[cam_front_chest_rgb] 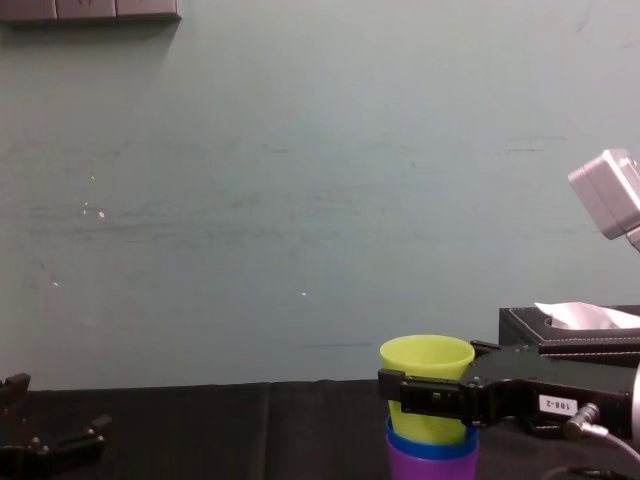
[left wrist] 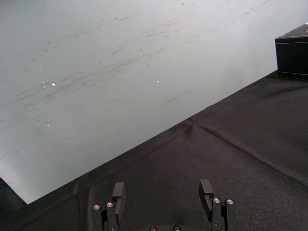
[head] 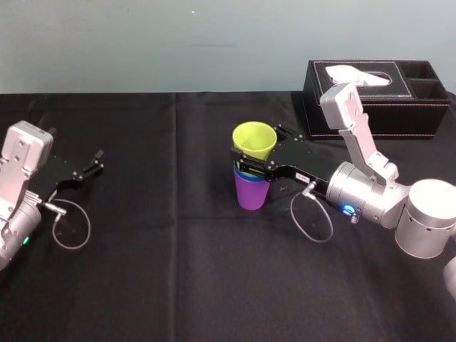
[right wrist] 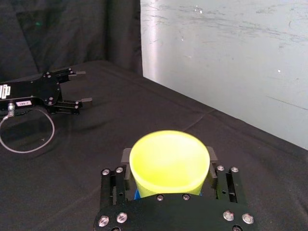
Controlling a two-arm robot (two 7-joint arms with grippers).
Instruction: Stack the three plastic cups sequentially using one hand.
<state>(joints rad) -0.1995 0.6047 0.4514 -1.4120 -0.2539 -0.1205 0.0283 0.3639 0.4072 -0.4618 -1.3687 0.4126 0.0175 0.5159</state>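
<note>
Left gripper [head: 97, 162] parked by table's [head: 178, 278] left edge, fingers apart, empty. Mid-table: purple cup [head: 252, 194], blue cup [cam_front_chest_rgb: 432, 447] nested inside. Right gripper [head: 251, 158] opening around yellow-green cup [head: 254, 140], bottom sitting in blue. Risk imo: off-centre release, cup jams crooked or stack tips. Tissue box [head: 370, 100] at far right corner.

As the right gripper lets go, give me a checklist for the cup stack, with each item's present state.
1. Right gripper opening around the yellow-green cup: ok.
2. Yellow-green cup's base inside the blue cup: ok.
3. Yellow-green cup fully seated: not ok; most of it stands above the blue rim.
4. Blue cup nested in the purple cup, which stands upright: ok.
5. Left gripper open, parked at the far left, apart from the stack: ok.
</note>
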